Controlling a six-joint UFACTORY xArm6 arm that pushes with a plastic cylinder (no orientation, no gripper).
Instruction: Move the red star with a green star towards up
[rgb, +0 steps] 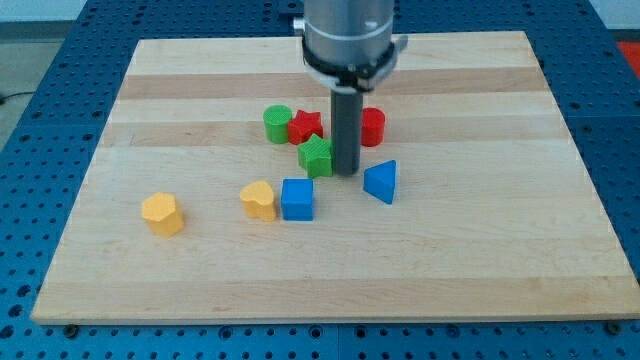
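Pale wood fills the picture: a striped plank board lies flat on a blue perforated table, and that blue frame shows on every side. No tray or bowl shows here, the blocks all sit loose on the board.

And here's the cluster near the middle! The red star sits just above the green star, the two apparently touching, the green one toward the view's bottom of its partner. A green cylinder presses in at the red star's left. To the right, partly hidden behind the rod, stands a red cylinder.

My tip is down on the board just beside the green star's right edge, between it and the blue triangle. No claw on this arm, just the straight dark rod under a grey housing, so nothing is gripped.

Lower down, a blue cube rests close to a yellow heart-like block. Well apart, at the view's left, sits another yellow block, its shape hard to make out.
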